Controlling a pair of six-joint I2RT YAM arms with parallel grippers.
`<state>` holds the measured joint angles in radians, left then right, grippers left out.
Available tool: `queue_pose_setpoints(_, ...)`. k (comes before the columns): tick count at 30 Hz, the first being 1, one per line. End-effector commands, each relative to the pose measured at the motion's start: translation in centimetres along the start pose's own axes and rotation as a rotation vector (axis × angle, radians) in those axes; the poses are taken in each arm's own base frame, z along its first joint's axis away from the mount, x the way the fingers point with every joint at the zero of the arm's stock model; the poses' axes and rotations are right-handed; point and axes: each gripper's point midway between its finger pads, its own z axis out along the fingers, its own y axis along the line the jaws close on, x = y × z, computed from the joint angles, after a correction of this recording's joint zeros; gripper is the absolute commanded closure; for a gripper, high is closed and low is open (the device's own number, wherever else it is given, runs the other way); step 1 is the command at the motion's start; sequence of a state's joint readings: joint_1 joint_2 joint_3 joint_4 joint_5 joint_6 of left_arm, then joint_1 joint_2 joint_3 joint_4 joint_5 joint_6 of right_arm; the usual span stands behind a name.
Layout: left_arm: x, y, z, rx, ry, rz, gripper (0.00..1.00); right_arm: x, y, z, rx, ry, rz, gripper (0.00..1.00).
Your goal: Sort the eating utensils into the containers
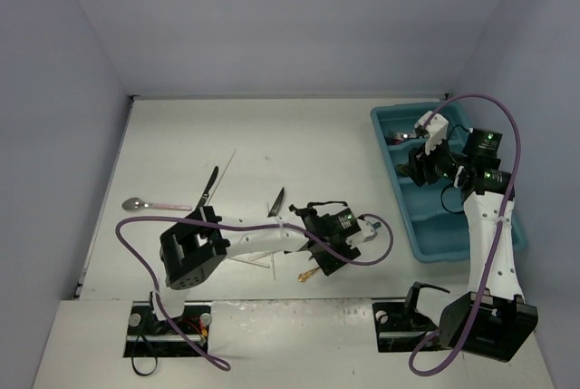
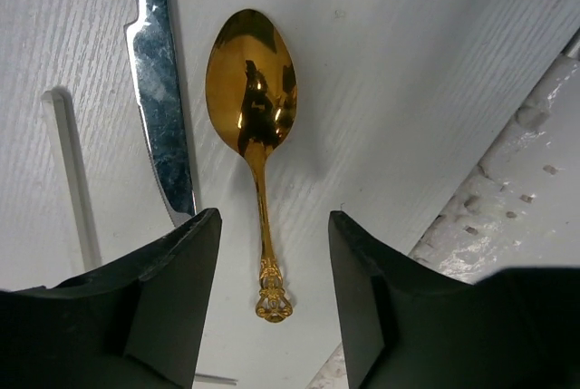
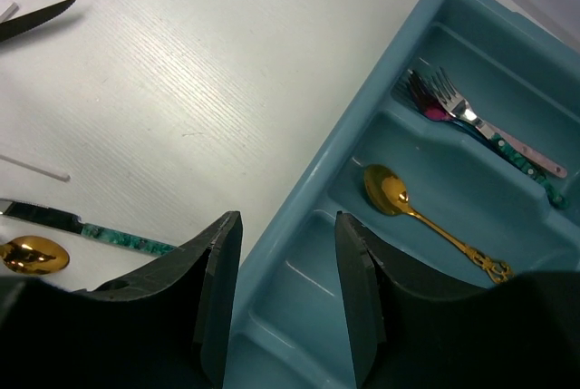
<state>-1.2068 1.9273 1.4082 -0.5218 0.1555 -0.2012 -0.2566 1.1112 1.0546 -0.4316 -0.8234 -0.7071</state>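
Surface: white table (image 1: pixel 299 135), fine wood-grain texture plain in both wrist views. Chipped white strip (image 2: pixel 507 199) along the right of the left wrist view. Room: pale lilac-grey walls (image 1: pixel 272 17) boxing in the table on three sides. Purple cables (image 1: pixel 512 135) looped off both arms.

Left gripper (image 2: pixel 275 226) low over the near middle of the table, jaws parted to a middling gap, straddling the handle of a gold spoon (image 2: pixel 249 81) without touching it. Spoon flat on the table, bowl pointing away from the fingers, ornate handle end between them. Green-handled knife (image 2: pixel 161 108) just beside the spoon, roughly parallel; white stick (image 2: pixel 74 171) beyond that.

Right gripper (image 3: pixel 287 235) above one long rim of the teal tray (image 3: pixel 308 176), at the table's right side; jaws apart, nothing between them. In the tray: second gold spoon (image 3: pixel 390 191) in one long compartment; forks (image 3: pixel 453 99), pink and teal handles, bunched in the next compartment over.

Loose on the table's left half: silver spoon (image 1: pixel 136 203), dark knife (image 1: pixel 210 185).
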Motion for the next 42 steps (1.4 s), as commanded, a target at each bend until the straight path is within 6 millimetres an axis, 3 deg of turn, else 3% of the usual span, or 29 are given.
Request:
queue_pose_setpoints(1, -2.5, -0.3, -0.3, 0.000, -0.044, 0.009, 0.57, -1.5, -1.1, -0.2, 0.022, -0.041, -0.028, 0.57)
queue_pose_setpoints(10, -1.5, -0.3, 1.7, 0.000, 0.038, -0.002, 0.65, -1.8, -1.4, -0.5, 0.033, -0.047, -0.034, 0.57)
queue_pose_setpoints(12, -1.4, -0.3, 1.8, -0.002, 0.045, -0.007, 0.72, -2.0, -1.4, -0.6, 0.035, -0.052, -0.040, 0.57)
queue_pose_setpoints(16, -1.5, 0.1, 1.5, -0.017, 0.046, -0.014, 0.96, -2.6, -1.5, -0.8, 0.032, -0.068, -0.049, 0.57)
queue_pose_setpoints(22, -3.1, 0.9, -2.6, -0.021, -0.041, -0.049, 1.00, -4.1, -1.3, -0.4, -0.019, -0.113, -0.004, 0.57)
queue_pose_setpoints(24, -4.5, 1.9, -6.0, 0.000, -0.126, -0.102, 1.00, -5.0, -0.7, -0.1, -0.073, -0.158, 0.019, 0.58)
queue_pose_setpoints(27, -6.3, 5.4, -10.5, 0.020, -0.238, -0.271, 1.00, -7.3, -1.3, 0.7, -0.084, -0.224, 0.090, 0.60)
queue_pose_setpoints(29, -7.2, 10.3, -14.4, 0.002, -0.341, -0.425, 1.00, -8.7, -1.7, 1.1, -0.086, -0.261, 0.122, 0.61)
queue_pose_setpoints(31, -7.7, 13.9, -17.8, -0.007, -0.438, -0.554, 1.00, -10.7, -1.9, 1.8, -0.099, -0.302, 0.155, 0.61)
queue_pose_setpoints(32, -7.6, 17.2, -19.6, -0.038, -0.497, -0.639, 1.00, -11.5, -2.0, 2.4, -0.105, -0.311, 0.173, 0.61)
queue_pose_setpoints(34, -7.3, 20.9, -22.4, -0.059, -0.596, -0.766, 1.00, -14.0, -1.2, 3.2, -0.139, -0.351, 0.195, 0.61)
queue_pose_setpoints(38, -6.9, 23.7, -24.6, -0.039, -0.714, -0.915, 1.00, -18.0, 1.4, 5.2, -0.239, -0.411, 0.239, 0.60)
queue_pose_setpoints(42, -7.3, 25.4, -25.9, 0.014, -0.830, -1.008, 1.00, -20.9, 8.3, 8.1, -0.406, -0.401, 0.260, 0.56)
